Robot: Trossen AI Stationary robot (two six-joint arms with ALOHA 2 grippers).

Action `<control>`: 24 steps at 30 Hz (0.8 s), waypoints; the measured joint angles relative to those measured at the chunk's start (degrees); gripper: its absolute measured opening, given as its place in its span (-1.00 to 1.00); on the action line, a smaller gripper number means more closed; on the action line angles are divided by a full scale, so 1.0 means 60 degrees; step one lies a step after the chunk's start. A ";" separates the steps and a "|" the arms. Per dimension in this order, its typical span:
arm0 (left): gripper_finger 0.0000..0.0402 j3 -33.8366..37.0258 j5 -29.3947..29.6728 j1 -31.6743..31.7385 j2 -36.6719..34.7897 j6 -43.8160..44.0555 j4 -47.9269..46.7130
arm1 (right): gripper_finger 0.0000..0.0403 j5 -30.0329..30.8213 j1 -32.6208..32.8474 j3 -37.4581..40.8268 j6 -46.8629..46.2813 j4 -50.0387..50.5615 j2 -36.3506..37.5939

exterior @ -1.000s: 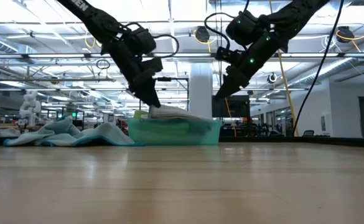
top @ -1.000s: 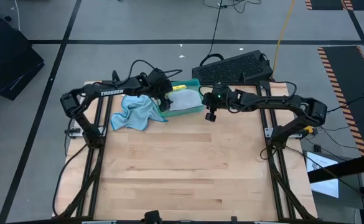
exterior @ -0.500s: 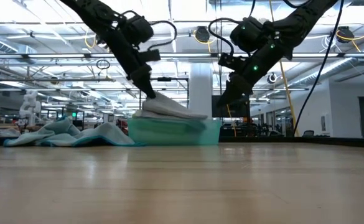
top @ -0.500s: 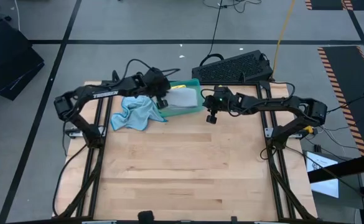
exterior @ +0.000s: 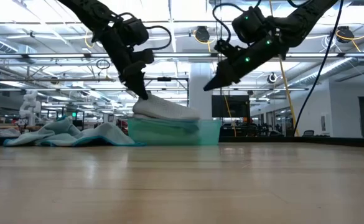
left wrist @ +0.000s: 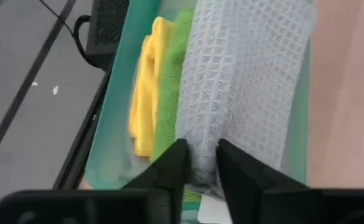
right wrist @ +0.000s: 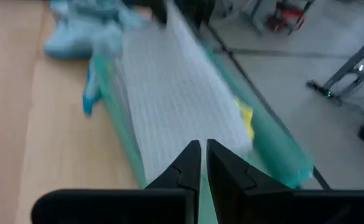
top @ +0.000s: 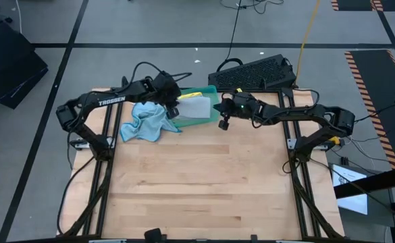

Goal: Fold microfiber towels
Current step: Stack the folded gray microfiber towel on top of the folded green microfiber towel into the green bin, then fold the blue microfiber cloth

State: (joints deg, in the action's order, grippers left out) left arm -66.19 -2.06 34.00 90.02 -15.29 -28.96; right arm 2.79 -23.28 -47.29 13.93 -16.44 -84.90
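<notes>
A teal tray [top: 211, 90] at the table's far middle holds a yellow towel [left wrist: 145, 93], a green towel [left wrist: 168, 109] and, on top, a grey waffle-weave towel [top: 194, 106]. My left gripper [left wrist: 200, 167] is shut on the grey towel at the tray's left end [exterior: 141, 94]. My right gripper [exterior: 208, 87] is shut on nothing. It hangs above the tray's right end [right wrist: 200, 158], pointing along the tray. A crumpled light blue towel [top: 147, 121] lies on the table left of the tray. My left gripper pinches the grey towel's left end [left wrist: 201, 149] between its two fingers [left wrist: 174, 167]; the cloth bunches in the gap. The fingers slant down from above on the table's left side. That end [exterior: 145, 104] is raised; the rest lies on the towels in the tray.
A black speaker-like box lies beyond the table's far edge behind the tray. The bare wooden tabletop [top: 197, 182] stretches from the tray to the near edge. The light blue towel [exterior: 63, 132] sits close to the tray's left wall.
My left gripper has taken hold of the grey towel and risen, drawing the towel's left end up off the tray while its right part stays down. My right gripper has tipped a little further toward level.
</notes>
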 joint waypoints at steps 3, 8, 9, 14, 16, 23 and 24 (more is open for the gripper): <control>-0.34 0.0000 0.0689 -0.0015 -0.0056 -0.0075 0.0057 | -0.91 -0.0007 0.0111 0.0000 -0.0334 -0.0698 -0.0165; -0.09 -0.0314 0.1641 -0.0001 -0.0684 0.0002 0.0138 | -0.91 -0.0556 0.0150 -0.0015 -0.0216 -0.1707 -0.0687; -0.06 -0.0331 0.1570 -0.0024 -0.0808 0.0000 0.0189 | -0.91 -0.0702 0.0145 -0.0076 -0.0156 -0.1739 -0.0863; -0.11 0.0095 -0.0169 -0.0426 -0.1135 0.0168 0.1977 | -0.91 -0.0811 -0.0124 -0.0417 -0.0133 -0.1747 -0.1427; -0.22 0.0480 -0.0225 -0.0701 -0.0903 -0.0160 0.2638 | -0.91 -0.1030 -0.0241 -0.0441 -0.0166 -0.1686 -0.1502; -0.75 0.1309 0.0545 -0.0634 0.0261 -0.0750 0.3993 | -0.91 -0.1253 -0.0459 -0.0470 0.0315 -0.1236 -0.1498; -0.82 0.1322 0.0607 -0.0504 0.0437 -0.0746 0.3992 | -0.91 -0.1246 -0.0546 -0.0470 0.0421 -0.1154 -0.1498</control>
State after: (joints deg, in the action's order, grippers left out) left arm -58.26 1.59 30.98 92.64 -19.77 -5.01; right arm -4.69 -26.56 -50.11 16.45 -23.37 -93.89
